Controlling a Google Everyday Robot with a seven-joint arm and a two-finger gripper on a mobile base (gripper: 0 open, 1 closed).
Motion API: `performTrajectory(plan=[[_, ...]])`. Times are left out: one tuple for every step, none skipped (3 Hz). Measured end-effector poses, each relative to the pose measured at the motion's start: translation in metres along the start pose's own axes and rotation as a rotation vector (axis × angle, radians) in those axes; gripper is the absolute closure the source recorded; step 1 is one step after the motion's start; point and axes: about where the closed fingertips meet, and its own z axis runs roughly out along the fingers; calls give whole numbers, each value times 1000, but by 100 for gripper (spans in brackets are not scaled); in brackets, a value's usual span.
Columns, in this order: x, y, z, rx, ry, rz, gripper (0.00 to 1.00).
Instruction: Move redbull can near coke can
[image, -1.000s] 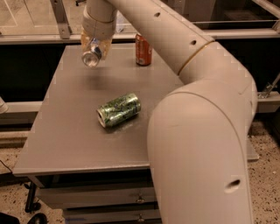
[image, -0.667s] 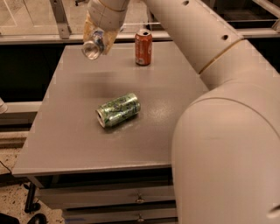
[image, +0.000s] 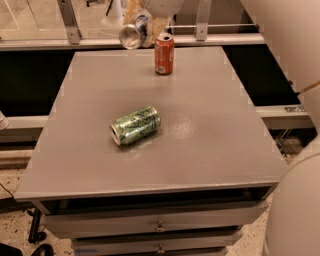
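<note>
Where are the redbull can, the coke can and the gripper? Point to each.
redbull can (image: 129, 36), camera view, its silver end
coke can (image: 164, 55), camera view, red side
gripper (image: 144, 25), camera view, between its fingers, above the far edge of the table (image: 210, 150)

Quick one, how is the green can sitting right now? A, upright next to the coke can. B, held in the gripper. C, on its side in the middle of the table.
C: the green can lies on its side in the middle of the table, while the gripper, above the far edge, holds the redbull can.
</note>
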Motion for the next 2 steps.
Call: performTrajectory(plan=[[43,26,-20,19,124,67,100],[48,26,-21,27,137,70,100]])
